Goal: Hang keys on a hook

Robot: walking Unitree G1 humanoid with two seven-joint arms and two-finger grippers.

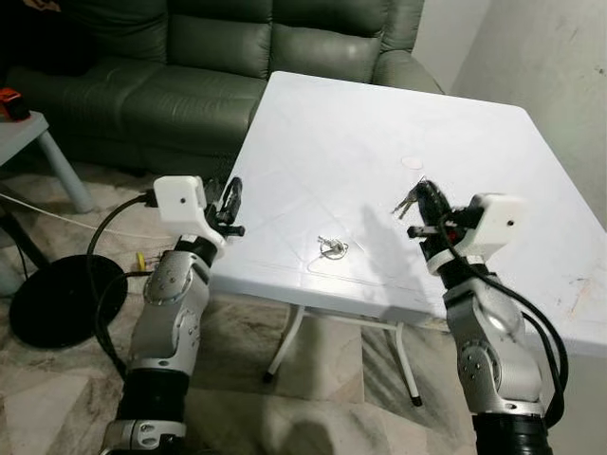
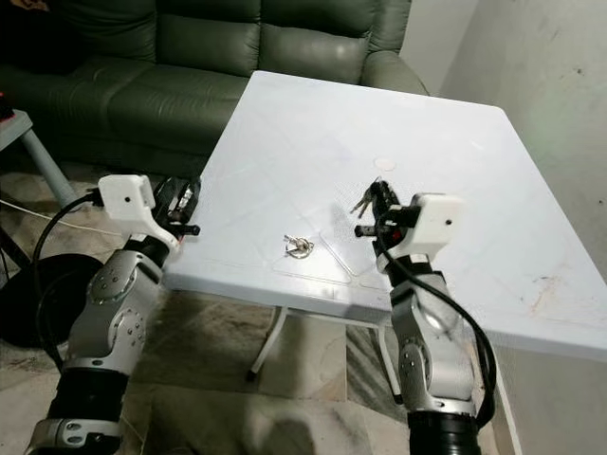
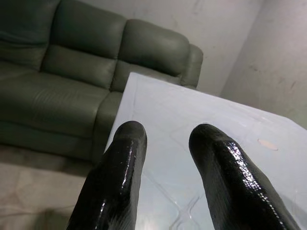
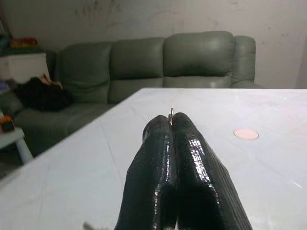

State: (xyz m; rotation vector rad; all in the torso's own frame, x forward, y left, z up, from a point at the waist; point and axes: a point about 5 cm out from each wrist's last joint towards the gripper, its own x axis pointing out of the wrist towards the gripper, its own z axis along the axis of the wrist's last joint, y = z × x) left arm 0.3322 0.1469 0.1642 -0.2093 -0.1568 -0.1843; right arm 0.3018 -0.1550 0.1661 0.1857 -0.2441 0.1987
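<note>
Robot at a white table, right gripper pinching keys above it.
Left gripper hovers spread and empty at the table's left edge; a second key bunch lies near the front.

Right gripper above white table, keys pinched between its jaws.

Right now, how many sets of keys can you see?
2. One bunch of keys is pinched in the shut right gripper above the white table. The other key set lies on the table near its front edge.
</note>
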